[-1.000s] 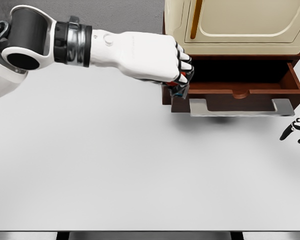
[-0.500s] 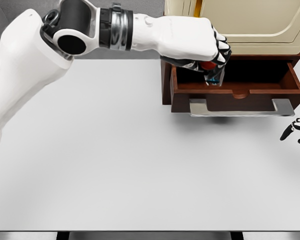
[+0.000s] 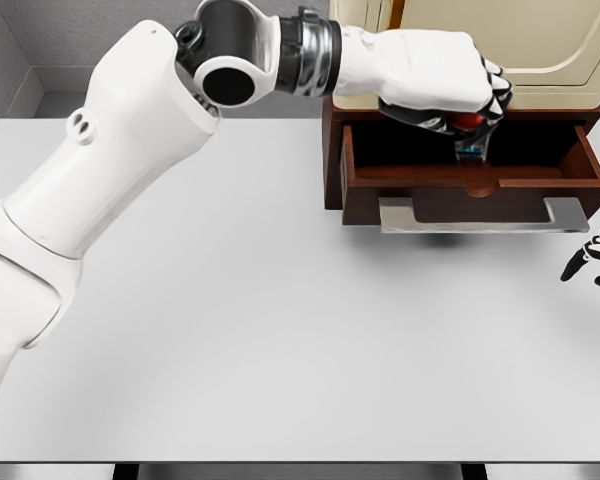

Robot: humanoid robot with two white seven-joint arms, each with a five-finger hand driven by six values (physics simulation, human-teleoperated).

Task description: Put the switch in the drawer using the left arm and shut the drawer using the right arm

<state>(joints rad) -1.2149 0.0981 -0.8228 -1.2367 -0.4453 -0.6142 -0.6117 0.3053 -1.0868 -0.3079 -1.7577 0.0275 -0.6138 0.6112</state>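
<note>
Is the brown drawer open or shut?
Open. The drawer sticks out from the cabinet, and its dark inside shows.

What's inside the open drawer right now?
The drawer shows a dark interior. The left hand hovers over it, holding the switch above the cavity. The hand and the dark shadow hide the floor beneath; no other contents show.

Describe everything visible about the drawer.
The drawer is dark reddish-brown, wood-like, pulled open from under a cream cabinet at the table's far right. Its front carries a flat grey handle and a small notch in the top edge. The interior is dark. The left hand holds the switch above the opening; whether anything touches the drawer is unclear.
</note>
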